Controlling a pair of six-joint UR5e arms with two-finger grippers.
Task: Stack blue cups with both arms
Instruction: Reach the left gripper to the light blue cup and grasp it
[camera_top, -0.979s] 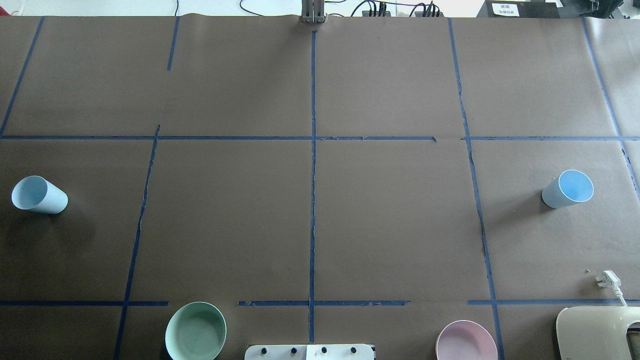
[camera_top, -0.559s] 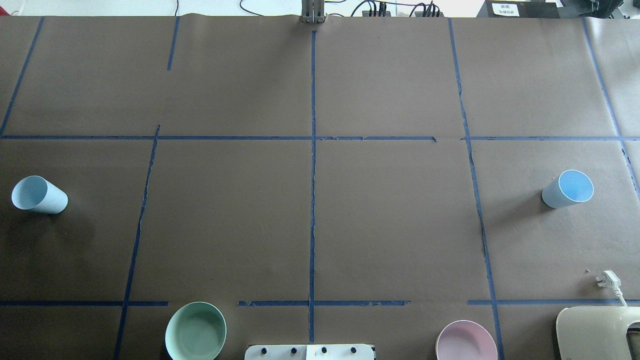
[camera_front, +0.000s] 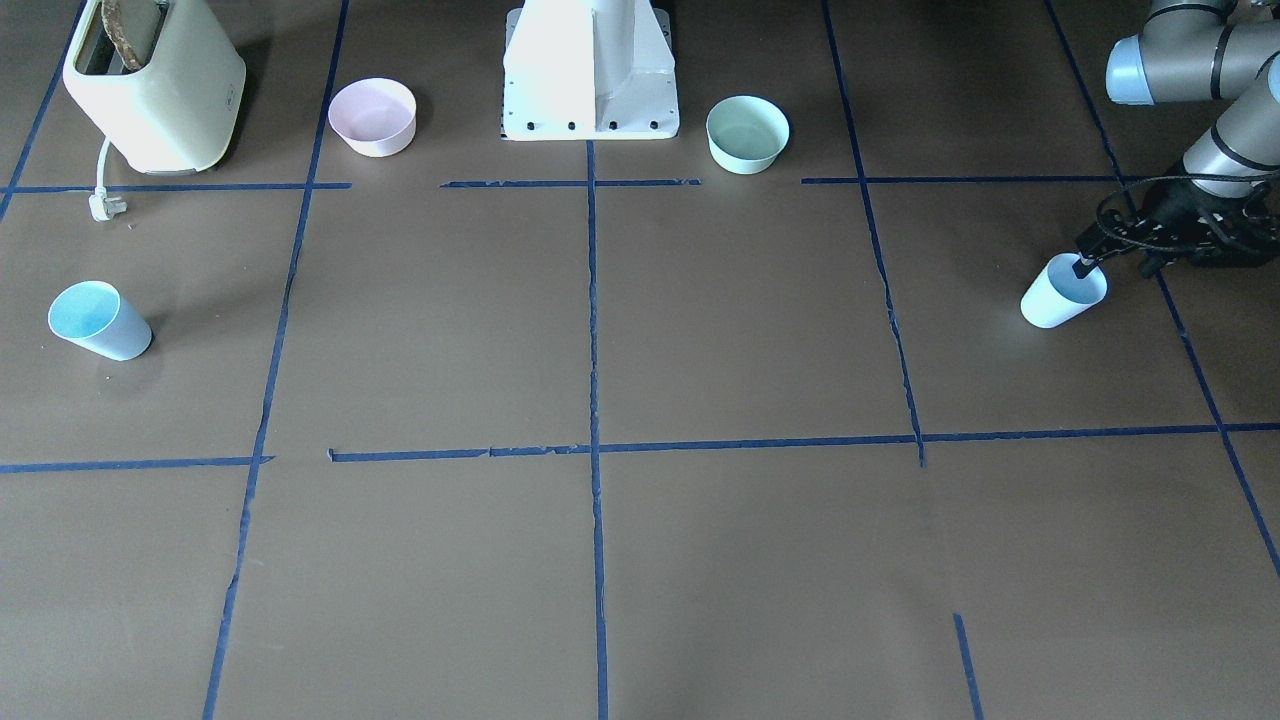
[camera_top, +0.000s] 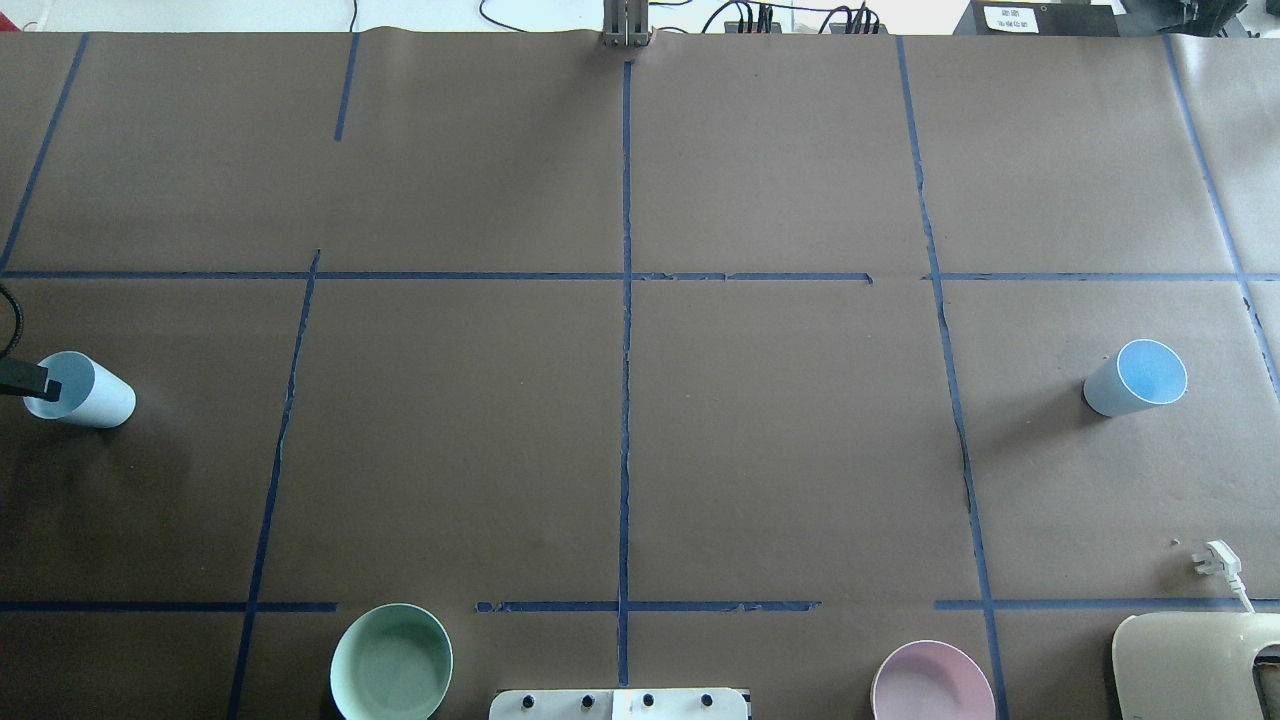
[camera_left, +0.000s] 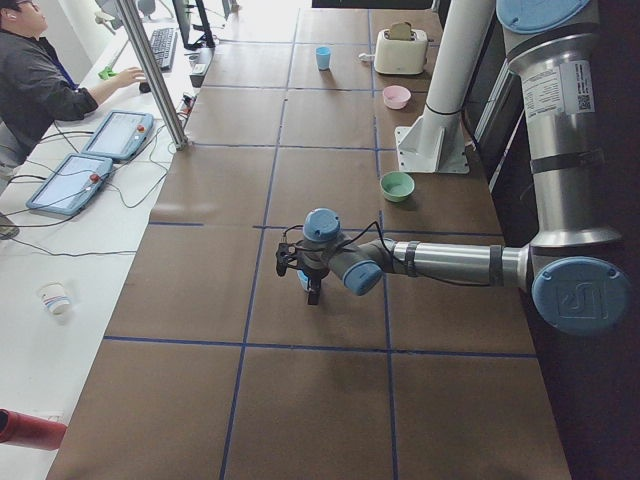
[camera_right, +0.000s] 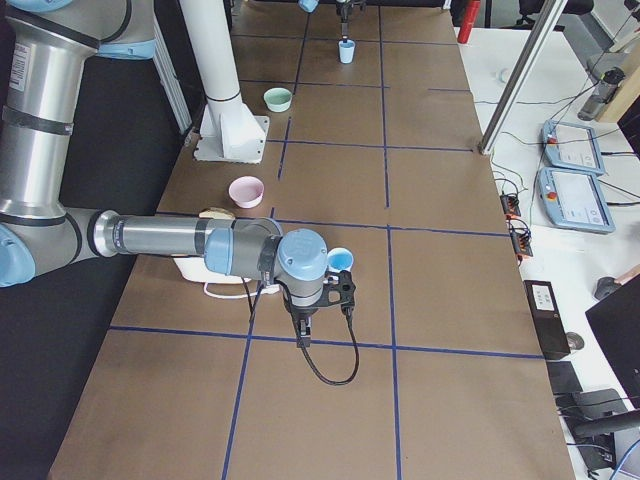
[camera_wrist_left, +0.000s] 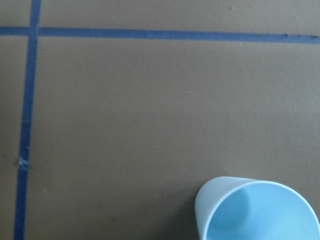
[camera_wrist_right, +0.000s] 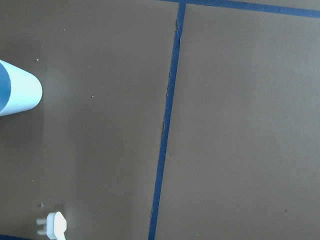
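Note:
Two pale-blue cups stand upright far apart on the brown table. The left cup (camera_top: 90, 395) also shows in the front view (camera_front: 1058, 298) and the left wrist view (camera_wrist_left: 257, 212). My left gripper (camera_front: 1115, 266) is right above it, open. One finger (camera_top: 28, 380) sits over the cup's mouth. The right cup (camera_top: 1135, 378) stands alone and shows in the front view (camera_front: 98, 320). My right gripper (camera_right: 304, 335) shows only in the right side view, next to that cup (camera_right: 340, 260). This gripper is open.
A mint-green bowl (camera_top: 391, 662) and a pink bowl (camera_top: 932, 683) flank the white pedestal (camera_front: 590, 70) at the robot's side. A cream toaster (camera_front: 155, 90) and its loose plug (camera_top: 1215, 558) are near the right cup. An operator (camera_left: 35, 90) sits beyond the table.
My left gripper's finger has come into the overhead view at the left edge, over the left cup's mouth. Both cups stand where they were.

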